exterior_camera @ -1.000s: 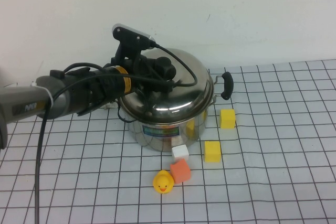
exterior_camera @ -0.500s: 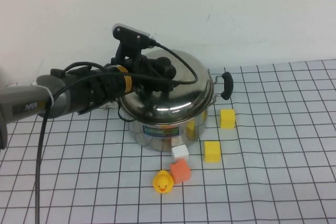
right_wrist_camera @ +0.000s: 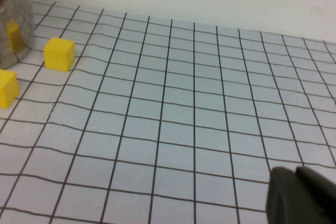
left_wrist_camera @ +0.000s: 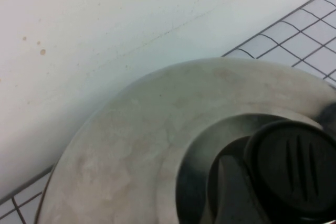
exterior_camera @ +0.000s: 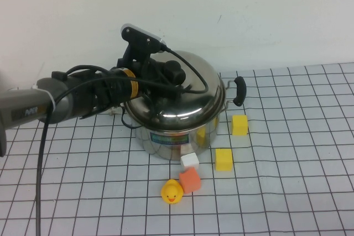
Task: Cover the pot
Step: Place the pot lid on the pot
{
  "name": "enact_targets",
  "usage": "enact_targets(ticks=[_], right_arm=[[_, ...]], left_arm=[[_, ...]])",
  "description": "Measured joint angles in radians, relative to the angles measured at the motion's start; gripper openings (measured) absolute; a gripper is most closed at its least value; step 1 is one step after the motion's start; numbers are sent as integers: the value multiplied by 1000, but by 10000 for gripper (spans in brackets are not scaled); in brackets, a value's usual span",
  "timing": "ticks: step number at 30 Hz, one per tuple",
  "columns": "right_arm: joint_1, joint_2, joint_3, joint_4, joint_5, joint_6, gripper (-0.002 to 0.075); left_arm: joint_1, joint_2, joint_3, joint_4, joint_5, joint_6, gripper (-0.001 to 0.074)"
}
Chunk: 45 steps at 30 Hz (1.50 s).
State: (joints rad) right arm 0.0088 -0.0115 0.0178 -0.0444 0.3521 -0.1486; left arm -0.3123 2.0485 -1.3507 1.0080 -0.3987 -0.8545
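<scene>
The steel pot (exterior_camera: 176, 141) with a colourful label stands at the middle of the gridded table; one black side handle (exterior_camera: 239, 90) sticks out on the right. The domed steel lid (exterior_camera: 193, 102) lies on top of it, slightly tilted. My left gripper (exterior_camera: 171, 74) reaches in from the left and is shut on the lid's black knob (left_wrist_camera: 296, 169), with one finger (left_wrist_camera: 231, 195) pressed beside it. The lid (left_wrist_camera: 131, 145) fills about the lower half of the left wrist view. My right gripper (right_wrist_camera: 300, 196) is shut and empty, well above bare table far to the right of the pot (right_wrist_camera: 13, 19); it is outside the high view.
Two yellow blocks (exterior_camera: 239, 125) (exterior_camera: 224, 159), a white block (exterior_camera: 189, 161), an orange block (exterior_camera: 190, 179) and a yellow toy duck (exterior_camera: 172, 192) lie just in front and right of the pot. A white wall stands close behind.
The left wrist has barely moved. The lid stays on the pot with the gripper still on its knob.
</scene>
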Motion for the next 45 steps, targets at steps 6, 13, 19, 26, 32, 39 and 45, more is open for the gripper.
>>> enact_targets(ticks=[6,13,19,26,32,39,45], right_arm=[[0,0,0,0,0,0,9],[0,0,0,0,0,0,9],[0,0,0,0,0,0,9],[0,0,0,0,0,0,9],[0,0,0,0,0,0,9],[0,0,0,0,0,0,9],[0,0,0,0,0,0,9]], left_arm=[[0,0,-2,41,-10,-11,331],[0,0,-2,54,-17,-42,331],[0,0,-9,66,-16,-78,331],[0,0,-49,224,12,-275,331],[0,-1,-71,413,12,-436,331],[0,7,-74,428,5,-445,331],[0,7,-76,397,5,-417,331]])
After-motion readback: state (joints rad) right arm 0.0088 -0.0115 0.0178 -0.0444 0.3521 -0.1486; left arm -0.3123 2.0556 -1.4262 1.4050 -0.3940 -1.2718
